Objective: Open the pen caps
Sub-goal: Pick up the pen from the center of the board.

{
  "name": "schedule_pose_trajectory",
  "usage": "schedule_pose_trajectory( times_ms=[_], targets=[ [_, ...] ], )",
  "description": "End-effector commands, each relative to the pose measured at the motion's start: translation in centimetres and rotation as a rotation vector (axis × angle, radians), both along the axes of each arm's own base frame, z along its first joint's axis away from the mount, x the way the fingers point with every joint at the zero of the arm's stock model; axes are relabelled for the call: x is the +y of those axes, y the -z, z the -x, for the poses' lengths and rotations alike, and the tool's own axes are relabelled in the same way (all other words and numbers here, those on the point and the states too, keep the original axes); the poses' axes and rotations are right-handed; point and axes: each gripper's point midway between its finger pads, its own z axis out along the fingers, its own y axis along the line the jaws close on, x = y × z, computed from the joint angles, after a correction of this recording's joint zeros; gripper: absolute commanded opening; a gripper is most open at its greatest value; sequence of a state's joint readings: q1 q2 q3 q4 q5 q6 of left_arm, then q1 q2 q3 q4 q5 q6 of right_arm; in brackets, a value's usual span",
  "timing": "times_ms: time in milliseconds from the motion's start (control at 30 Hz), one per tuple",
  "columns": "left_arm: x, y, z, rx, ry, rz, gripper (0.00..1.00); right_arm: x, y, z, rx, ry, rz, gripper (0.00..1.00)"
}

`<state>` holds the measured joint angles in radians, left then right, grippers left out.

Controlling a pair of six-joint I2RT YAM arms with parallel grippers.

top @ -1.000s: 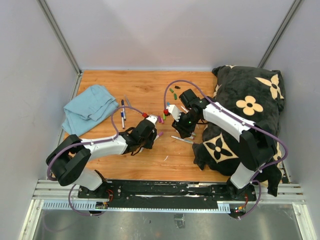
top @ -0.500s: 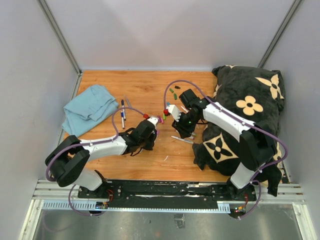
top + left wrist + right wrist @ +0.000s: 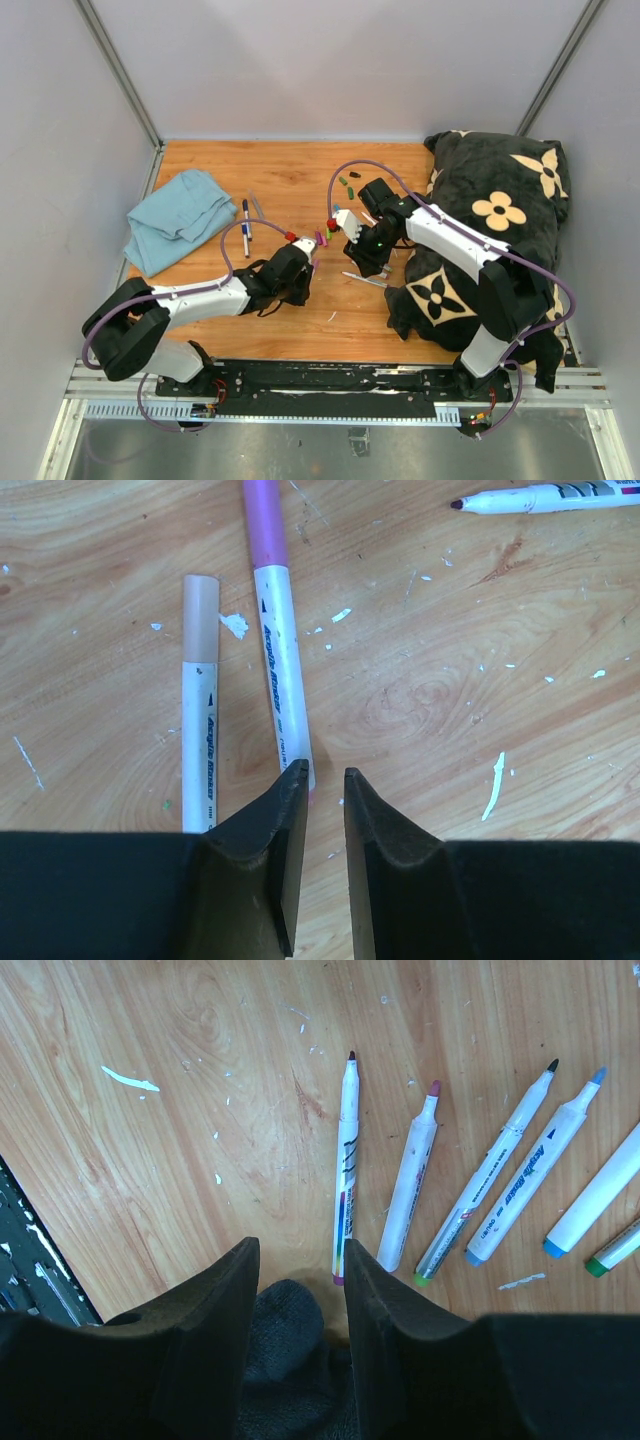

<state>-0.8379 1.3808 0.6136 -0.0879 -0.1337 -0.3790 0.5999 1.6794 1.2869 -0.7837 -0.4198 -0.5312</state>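
In the left wrist view two capped white pens lie side by side on the wood. One has a purple cap [image 3: 263, 520], the other a peach cap [image 3: 200, 605]. My left gripper [image 3: 325, 775] hovers at their near ends with its jaws a narrow gap apart and only wood between them; the purple-capped pen's end lies just beyond the left fingertip [image 3: 293, 780]. My right gripper [image 3: 297, 1250] is open and holds nothing, over a fold of dark blanket [image 3: 285, 1335], with several uncapped pens [image 3: 346, 1170] just beyond. Small loose green caps [image 3: 347, 185] lie further back.
A black blanket with beige flowers [image 3: 490, 225] covers the right side of the table. A blue cloth [image 3: 178, 218] lies at the left, a pen [image 3: 245, 222] next to it. Another uncapped pen [image 3: 545, 497] lies right of the capped pair.
My left arm has shifted slightly left and nearer, and its jaws have narrowed. The right arm has not moved.
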Motion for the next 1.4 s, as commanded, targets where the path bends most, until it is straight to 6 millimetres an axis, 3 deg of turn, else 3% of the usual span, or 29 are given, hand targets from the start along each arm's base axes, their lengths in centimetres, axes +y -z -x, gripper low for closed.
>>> schedule_pose_trajectory(
  times_ms=[0, 500, 1033, 1367],
  targets=[
    [0.2, -0.5, -0.1, -0.009, -0.012, -0.016, 0.26, 0.3, -0.1, 0.4, 0.014, -0.027, -0.005, 0.40],
    [-0.5, -1.1, -1.5, -0.045, 0.011, -0.054, 0.40, 0.2, -0.3, 0.3, 0.011, -0.023, -0.010, 0.41],
    [-1.6, -0.7, -2.9, -0.053, 0.058, -0.115, 0.45, 0.2, -0.5, 0.2, 0.009, -0.019, -0.016, 0.40],
    [-1.7, 1.0, -3.5, -0.020, 0.069, -0.185, 0.45, 0.2, -0.7, 0.2, 0.007, -0.018, -0.021, 0.40]
  ],
)
